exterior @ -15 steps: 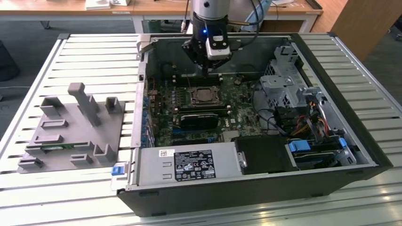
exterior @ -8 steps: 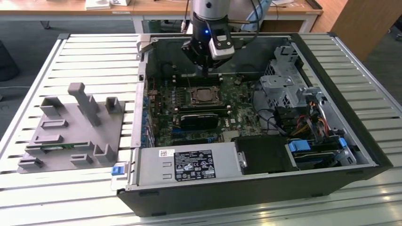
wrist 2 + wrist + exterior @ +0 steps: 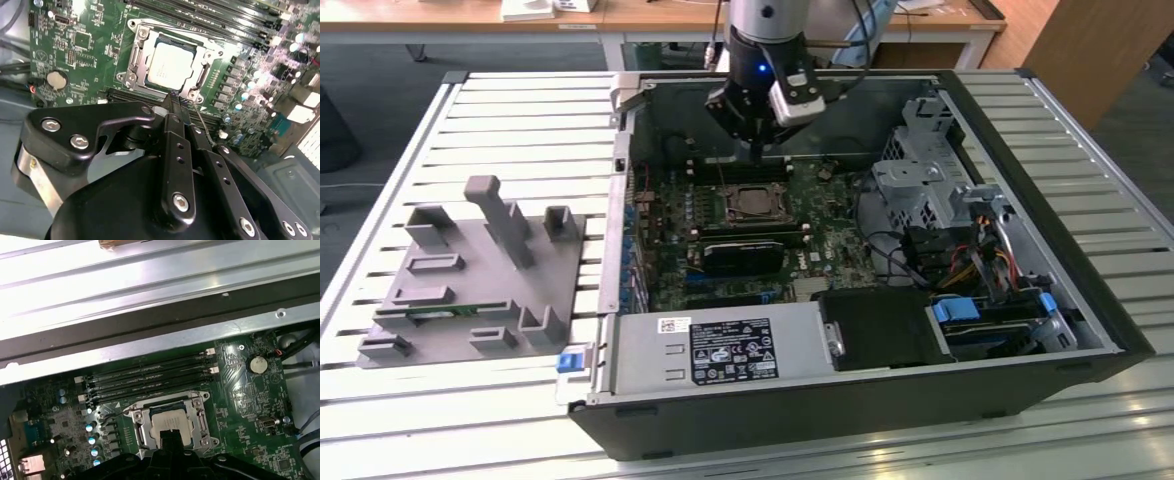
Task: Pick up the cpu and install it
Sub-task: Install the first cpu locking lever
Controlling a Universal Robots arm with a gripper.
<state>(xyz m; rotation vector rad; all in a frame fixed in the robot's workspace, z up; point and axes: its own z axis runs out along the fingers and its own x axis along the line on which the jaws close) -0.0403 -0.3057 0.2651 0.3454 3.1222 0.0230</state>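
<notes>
The cpu (image 3: 171, 63) is sitting square in its socket (image 3: 131, 65), directly beneath the end effector (image 3: 172, 97), whose fingers are pressing together, gripping nothing.

The exterior view is looking down from above and some way off at the open computer case (image 3: 854, 300) lying on a slatted table (image 3: 520, 130), taking in the whole case and the arm reaching in from the far side. The second wrist view is riding close behind the gripper (image 3: 172, 97), peering past its dark linkage at the motherboard (image 3: 75, 45) from near at hand. The first wrist view is facing the same board (image 3: 250, 400) from a little farther back, catching the case wall too. All three are sharing the cpu (image 3: 753, 205) in its socket (plain in both wrist views (image 3: 170, 65) (image 3: 170, 421)).
</notes>
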